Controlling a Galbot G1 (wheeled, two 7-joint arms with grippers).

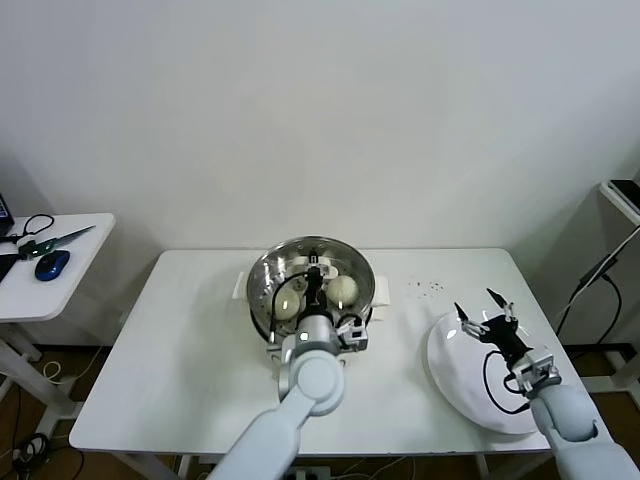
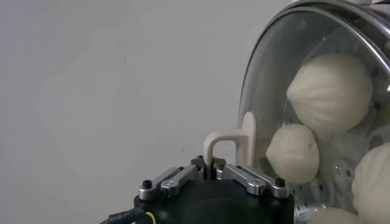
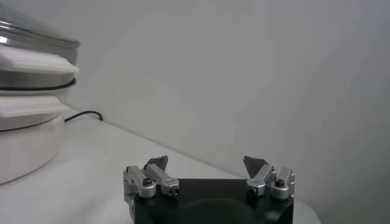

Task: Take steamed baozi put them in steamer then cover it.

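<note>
The left gripper (image 2: 210, 173) is clenched tight on the white handle (image 2: 234, 143) of the cover (image 2: 277, 73), fingers pinched in on the handle's upright loop, and from the head camera that gripper (image 1: 313, 283) sits right over the middle of the steamer (image 1: 265, 275), at the far centre of the table (image 1: 170, 360). The glass cover lies on the steel basket, its handle dead centre under the claw, and through the glass the steamed baozi (image 2: 332, 91) show plainly: one large bun beyond the handle, another (image 2: 294, 154) just beside it, and two more cut off at the edge of the wrist picture. Looking down from the head, two buns are visible either side of the gripper, one on the left (image 1: 289, 302) and one on the right (image 1: 343, 290); the others are hidden behind the arm. Out to the right, well apart from the steamer, the right gripper (image 1: 485, 312) hangs with its jaws spread wide and nothing between them, over the far edge of a flat white plate (image 1: 455, 375) near the table's right side. Its own wrist camera shows the parted fingers (image 3: 155, 173) and, farther off, the steamer's white base (image 3: 24, 137) under the lid rim. On the far left stands a small side table (image 1: 50, 295) with a blue mouse (image 1: 51, 264) on it.
</note>
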